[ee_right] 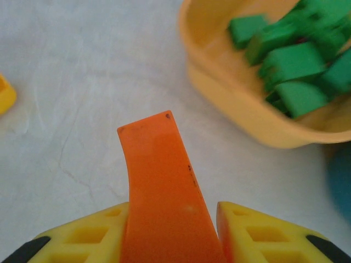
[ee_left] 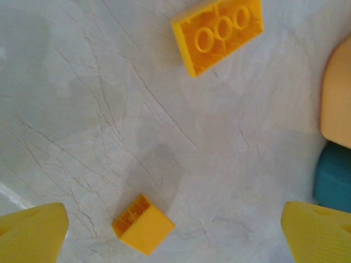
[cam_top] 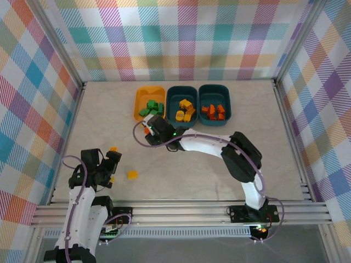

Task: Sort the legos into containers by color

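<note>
**A:** Entry one: right gripper [ee_right: 173, 219]. State?

**B:** Pinching an orange brick [ee_right: 159, 164] by its sides, just beside the near corner of the yellow bin [ee_right: 236, 104], which holds green bricks [ee_right: 290, 66]. The brick has left the table [cam_top: 192, 181].

**A:** Step in hand?

**B:** Likely grasp made, carry due. Destination, by colour: the right teal bin [cam_top: 215, 93], the farthest from it. The move calls for a lift above the rims, then a sweep rightward past the yellow bin and the middle teal bin [cam_top: 176, 96].

**A:** Entry two: left gripper [ee_left: 175, 235]?

**B:** Spread wide, holding nothing. A small yellow brick [ee_left: 143, 224] lies below, between the fingers; a large yellow brick [ee_left: 219, 33] lies beyond.

**A:** Room?

**B:** Open table around both yellow bricks. The right arm lies across the way to the bins, so the left had best wait.
</note>
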Controlling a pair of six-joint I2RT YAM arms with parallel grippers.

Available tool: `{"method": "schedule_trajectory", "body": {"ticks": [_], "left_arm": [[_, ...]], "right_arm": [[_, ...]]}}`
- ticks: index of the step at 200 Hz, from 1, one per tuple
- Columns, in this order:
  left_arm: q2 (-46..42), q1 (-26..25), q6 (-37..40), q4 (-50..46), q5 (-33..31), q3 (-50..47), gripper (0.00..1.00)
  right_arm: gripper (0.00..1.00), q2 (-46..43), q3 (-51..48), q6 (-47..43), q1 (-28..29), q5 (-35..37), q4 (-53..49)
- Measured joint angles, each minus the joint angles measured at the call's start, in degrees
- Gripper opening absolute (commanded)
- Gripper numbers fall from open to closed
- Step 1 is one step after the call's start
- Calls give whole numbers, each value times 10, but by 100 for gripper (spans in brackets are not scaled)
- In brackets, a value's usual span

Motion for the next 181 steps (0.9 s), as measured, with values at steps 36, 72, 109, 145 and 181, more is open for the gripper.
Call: {"method": "schedule_trajectory", "body": {"ticks": [36, 72, 109, 145, 181], "left_arm": [[129, 0, -36, 28, -31, 39, 100], [259, 12, -85, 49, -29, 90, 100], [372, 36, -103, 57, 5, 167, 100], [425, 62, -103, 43, 20, 214, 100], [429, 82, -103, 30, 21, 227, 100]], "right_arm": [[31, -85, -54, 40, -82, 28, 0], [31, -112, -81, 94, -225, 39, -18], [33, -107, -84, 142, -339, 34, -56], [45, -77, -77, 173, -380, -7, -78], [69, -49, -52, 181, -398, -35, -103]]}}
